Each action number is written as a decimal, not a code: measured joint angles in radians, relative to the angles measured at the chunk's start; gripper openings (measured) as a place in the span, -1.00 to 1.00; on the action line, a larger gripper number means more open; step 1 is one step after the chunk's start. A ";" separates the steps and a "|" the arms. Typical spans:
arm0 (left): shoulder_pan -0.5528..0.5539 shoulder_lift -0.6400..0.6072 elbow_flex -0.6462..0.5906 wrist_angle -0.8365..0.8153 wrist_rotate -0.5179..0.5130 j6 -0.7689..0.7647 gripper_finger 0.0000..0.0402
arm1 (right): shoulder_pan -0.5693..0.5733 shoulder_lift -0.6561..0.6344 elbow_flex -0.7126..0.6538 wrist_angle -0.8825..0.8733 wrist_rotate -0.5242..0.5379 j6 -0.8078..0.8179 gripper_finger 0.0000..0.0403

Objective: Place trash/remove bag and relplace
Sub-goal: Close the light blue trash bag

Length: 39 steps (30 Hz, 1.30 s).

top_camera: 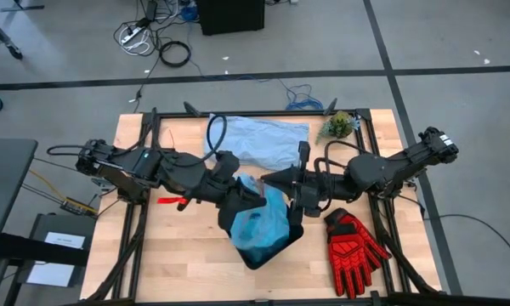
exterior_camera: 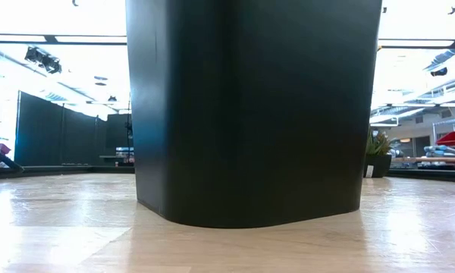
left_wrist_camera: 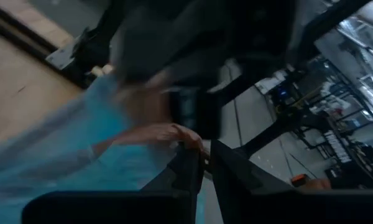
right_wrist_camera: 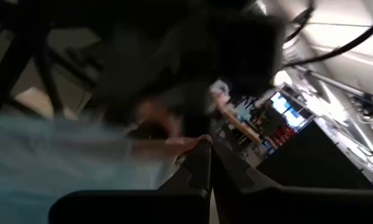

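The bag [top_camera: 262, 223], a bright cyan-blue liner, sits bunched in the mouth of a black bin [top_camera: 257, 248] that stands near the middle of the tabletop [top_camera: 178, 255], toward its front edge. Part of the plastic rises above the rim on the side facing the arms.

The left gripper [top_camera: 235, 189] reaches in from the left side and meets the bag's upper edge; in its wrist view the fingers [left_wrist_camera: 189, 171] stand only a narrow slit apart with a thin pinkish-red strip of the bag at their tips, though whether they truly pinch it cannot be told. The right gripper [top_camera: 296, 201] comes from the right side to the opposite edge of the bag, its fingers [right_wrist_camera: 202, 163] closed together at the film.

Behind the bin, toward the back edge, lies a paler grey-blue plastic bag [top_camera: 259, 140]. A small green plant [top_camera: 337, 126] stands near the back right corner. A red and black glove [top_camera: 354, 248] lies toward the front right corner.
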 joint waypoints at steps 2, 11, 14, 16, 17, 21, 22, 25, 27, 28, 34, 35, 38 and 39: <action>-0.007 0.000 0.012 0.001 0.000 0.012 -0.74 | 0.009 0.000 0.000 -0.022 -0.010 0.000 -1.00; -0.039 -0.001 0.040 -0.089 0.000 -0.035 -0.74 | 0.009 0.000 0.000 0.026 -0.122 0.076 -0.87; -0.048 0.000 0.040 -0.090 0.000 -0.056 -0.74 | -0.013 0.000 0.000 0.019 -0.193 0.121 -0.68; -0.056 0.000 0.040 -0.089 0.004 -0.067 -0.74 | -0.025 0.000 0.000 0.018 -0.232 0.133 -0.53; -0.059 0.000 0.040 -0.089 0.006 -0.078 -0.74 | -0.030 0.000 0.000 0.018 -0.245 0.132 -0.45; -0.070 0.000 0.040 -0.090 0.022 -0.112 -0.74 | -0.050 0.000 0.000 0.030 -0.300 0.132 -0.24; -0.072 -0.001 0.040 -0.089 0.026 -0.123 -0.74 | -0.055 0.000 0.000 0.032 -0.324 0.132 -0.22; -0.073 -0.002 0.040 -0.088 0.032 -0.157 -0.74 | -0.073 0.024 0.001 0.060 -0.382 0.133 -0.19; -0.073 -0.002 0.040 -0.088 0.032 -0.168 -0.74 | -0.074 0.048 0.001 0.065 -0.397 0.127 -0.20; -0.073 -0.002 0.040 -0.084 0.031 -0.174 -0.74 | -0.074 0.061 0.001 0.073 -0.399 0.124 -0.21; -0.073 -0.002 0.040 -0.084 0.031 -0.223 -0.74 | -0.073 0.084 0.001 0.117 -0.404 0.123 -0.26; -0.075 -0.002 0.040 -0.087 0.031 -0.235 -0.74 | -0.074 0.084 0.001 0.125 -0.405 0.123 -0.26; -0.080 -0.002 0.040 -0.100 0.024 -0.249 -0.74 | -0.076 0.083 0.001 0.154 -0.425 0.122 -0.30; -0.080 -0.002 0.040 -0.104 0.018 -0.256 -0.74 | -0.076 0.082 0.001 0.167 -0.442 0.122 -0.31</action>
